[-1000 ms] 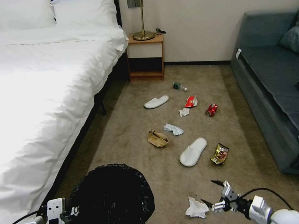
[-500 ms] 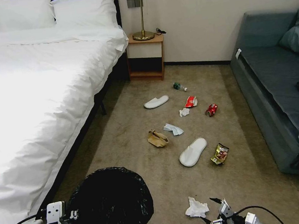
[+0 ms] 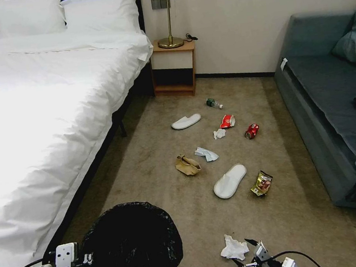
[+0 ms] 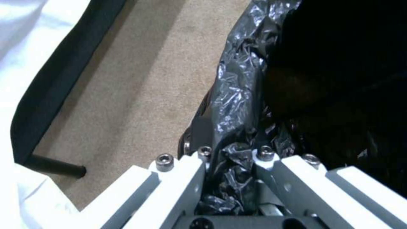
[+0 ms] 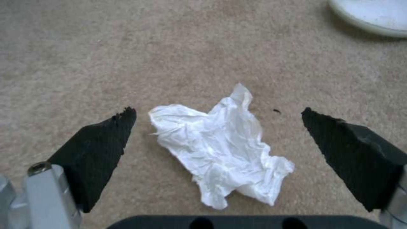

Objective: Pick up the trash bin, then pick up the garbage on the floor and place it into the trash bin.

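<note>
My left gripper [image 3: 80, 261] is shut on the left rim of the black bag-lined trash bin [image 3: 131, 246], held just above the carpet beside the bed; in the left wrist view its fingers [image 4: 186, 178] pinch the crinkled bag of the trash bin [image 4: 241, 105]. My right gripper [image 3: 246, 255] hangs open low over a crumpled white tissue [image 3: 234, 248]. Seen from the right wrist, that tissue [image 5: 220, 149] lies on the carpet between the spread pads of the gripper [image 5: 217, 110], untouched. Farther off lie a slipper and more garbage: a snack wrapper [image 3: 261, 183], a paper bag [image 3: 187, 165] and a red can [image 3: 252, 131].
The white bed [image 3: 35, 124] runs along the left and a blue-grey sofa [image 3: 333, 103] along the right. A nightstand [image 3: 174, 67] with a lamp stands at the far wall. A second slipper [image 3: 186, 121], a red wrapper [image 3: 227, 121] and a green bottle [image 3: 213, 102] lie beyond.
My right gripper has dropped lower and nearer, still open, and now sits by the tissue. The trash bin is still in my left gripper's hold.
</note>
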You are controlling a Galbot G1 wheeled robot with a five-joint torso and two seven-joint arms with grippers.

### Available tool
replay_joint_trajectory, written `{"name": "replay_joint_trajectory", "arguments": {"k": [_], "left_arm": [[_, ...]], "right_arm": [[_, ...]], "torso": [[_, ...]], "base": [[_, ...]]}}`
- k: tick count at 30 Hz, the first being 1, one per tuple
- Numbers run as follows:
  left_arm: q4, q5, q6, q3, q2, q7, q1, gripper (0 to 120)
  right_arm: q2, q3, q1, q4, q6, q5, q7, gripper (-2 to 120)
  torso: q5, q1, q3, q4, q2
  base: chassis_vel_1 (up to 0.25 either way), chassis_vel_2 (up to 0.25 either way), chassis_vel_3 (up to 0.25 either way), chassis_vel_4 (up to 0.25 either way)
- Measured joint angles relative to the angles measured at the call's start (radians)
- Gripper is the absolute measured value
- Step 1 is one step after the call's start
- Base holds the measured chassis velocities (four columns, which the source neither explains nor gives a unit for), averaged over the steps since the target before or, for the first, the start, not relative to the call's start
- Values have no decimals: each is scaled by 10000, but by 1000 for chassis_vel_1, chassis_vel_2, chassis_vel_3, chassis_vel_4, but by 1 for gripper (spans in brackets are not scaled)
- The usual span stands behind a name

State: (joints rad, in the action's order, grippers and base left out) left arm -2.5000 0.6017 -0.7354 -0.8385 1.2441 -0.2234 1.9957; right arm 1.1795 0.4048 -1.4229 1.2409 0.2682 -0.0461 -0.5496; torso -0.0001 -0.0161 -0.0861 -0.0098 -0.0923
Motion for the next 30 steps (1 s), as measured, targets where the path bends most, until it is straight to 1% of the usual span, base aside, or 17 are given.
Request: {"name": "replay_joint_trajectory", "arguments": {"k": [8, 10, 13, 24, 25, 26, 28, 29, 30], "left_arm": [[0, 6, 0, 3, 52, -1, -2, 2], [0, 11, 0, -12, 84, -35, 1, 2], [0, 11, 0, -6, 135, -38, -6, 2], [0, 26, 0, -7, 98, -49, -14, 2], [0, 26, 0, -16, 87, -49, -21, 2], [0, 26, 0, -16, 87, -49, -21, 2], [0, 28, 0, -25, 84, -59, -11, 2], [0, 28, 0, -25, 84, -59, -11, 2], [0, 28, 0, -25, 84, -59, -3, 2]], "right_arm": [[133, -39, 330, -586, -81, 0, -43, 100], [248, -36, 471, -933, -184, -1, -111, 100], [377, -19, 519, -1043, -251, -1, -123, 100], [617, 136, 807, -1512, -377, 35, -136, 99], [664, 172, 878, -1618, -397, 42, -159, 95], [664, 172, 878, -1618, -397, 42, -159, 95], [717, 243, 985, -1738, -493, 64, -252, 83], [717, 243, 985, -1738, -493, 64, -252, 83], [721, 266, 1006, -1763, -569, 65, -308, 79]], "torso": [[1, 0, 0, 0, 0], [0, 0, 0, 0, 0], [0, 0, 0, 0, 0], [0, -1, 0, -1, 0], [1, 0, 0, 0, 0], [1, 0, 0, 0, 0], [1, 0, 0, 0, 0], [1, 0, 0, 0, 0], [0, 0, 0, 0, 0]], "base": [[0, 0, 0, 0], [0, 0, 0, 0], [0, 0, 0, 0], [0, 0, 0, 0], [0, 0, 0, 0], [0, 0, 0, 0], [0, 0, 0, 0], [0, 0, 0, 0], [0, 0, 0, 0]]}}
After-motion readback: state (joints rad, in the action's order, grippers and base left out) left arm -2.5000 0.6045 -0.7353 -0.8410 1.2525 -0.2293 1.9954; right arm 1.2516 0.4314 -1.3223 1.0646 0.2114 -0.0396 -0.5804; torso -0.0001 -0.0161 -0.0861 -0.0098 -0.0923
